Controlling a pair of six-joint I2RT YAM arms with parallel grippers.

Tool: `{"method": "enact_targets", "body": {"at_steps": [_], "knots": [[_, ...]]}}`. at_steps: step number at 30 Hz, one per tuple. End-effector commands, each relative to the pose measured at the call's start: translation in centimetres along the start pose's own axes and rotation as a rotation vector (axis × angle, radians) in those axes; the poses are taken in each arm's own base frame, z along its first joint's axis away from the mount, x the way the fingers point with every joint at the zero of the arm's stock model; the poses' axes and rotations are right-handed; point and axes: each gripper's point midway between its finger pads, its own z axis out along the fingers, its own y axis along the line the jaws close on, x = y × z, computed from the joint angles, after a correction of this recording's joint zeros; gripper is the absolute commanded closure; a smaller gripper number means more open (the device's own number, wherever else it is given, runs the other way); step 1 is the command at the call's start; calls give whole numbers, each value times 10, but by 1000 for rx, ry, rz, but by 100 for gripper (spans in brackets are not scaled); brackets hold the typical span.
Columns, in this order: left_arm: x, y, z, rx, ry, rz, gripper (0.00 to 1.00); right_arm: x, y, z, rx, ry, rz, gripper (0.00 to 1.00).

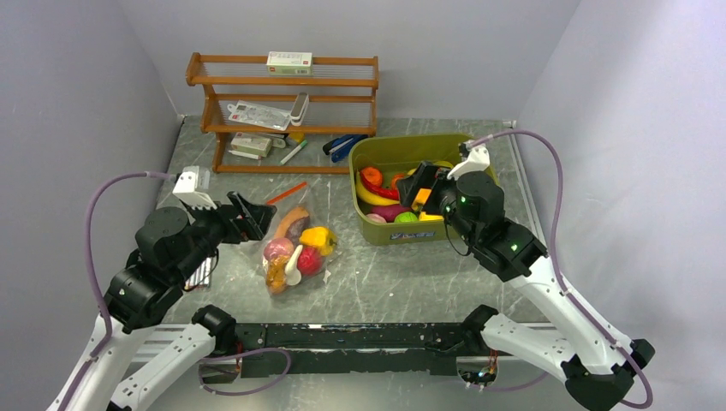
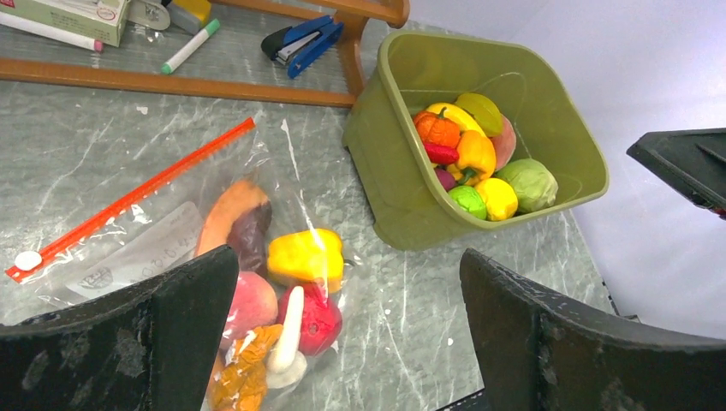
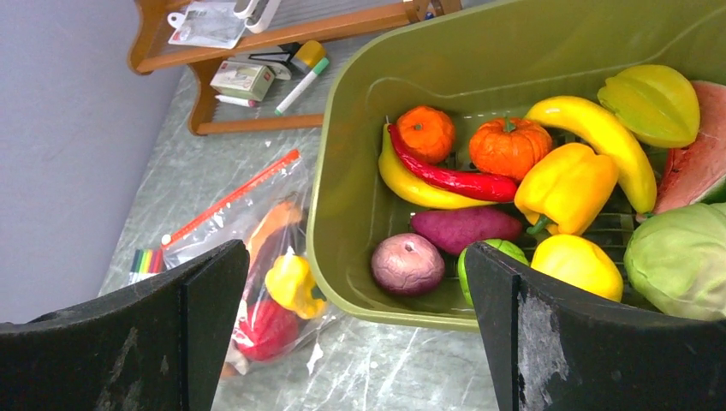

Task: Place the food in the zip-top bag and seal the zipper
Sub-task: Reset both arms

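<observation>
Left hand [image 2: 347, 265] agape, zip-top bag [image 2: 171, 235] part-filled, zipper [image 2: 130, 198] perhaps unsealed

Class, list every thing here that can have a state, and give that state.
Bag, lying flat, partly filled with food.
Zipper, slider at one end; sealed or not, unclear.
Tub, upright, holding food.
Left gripper, open, empty.
Right gripper, open, empty.

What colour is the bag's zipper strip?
The zipper is red-orange; the left wrist view shows it best.
</observation>
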Motion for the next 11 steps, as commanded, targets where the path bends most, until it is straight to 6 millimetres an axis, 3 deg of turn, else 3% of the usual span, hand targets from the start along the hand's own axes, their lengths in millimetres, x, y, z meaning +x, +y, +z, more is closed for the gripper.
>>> {"method": "enact_targets", "body": {"at_steps": [1, 7, 11], "knots": [[-4, -7, -8, 42, -23, -18, 0, -9, -1, -2, 14, -33, 49, 0], [-13, -10, -13, 68, -68, 10, 0, -6, -4, -2, 36, -29, 74, 0], [-6, -7, -8, 54, -35, 21, 0, -4, -5, -5, 18, -39, 73, 0]]}}
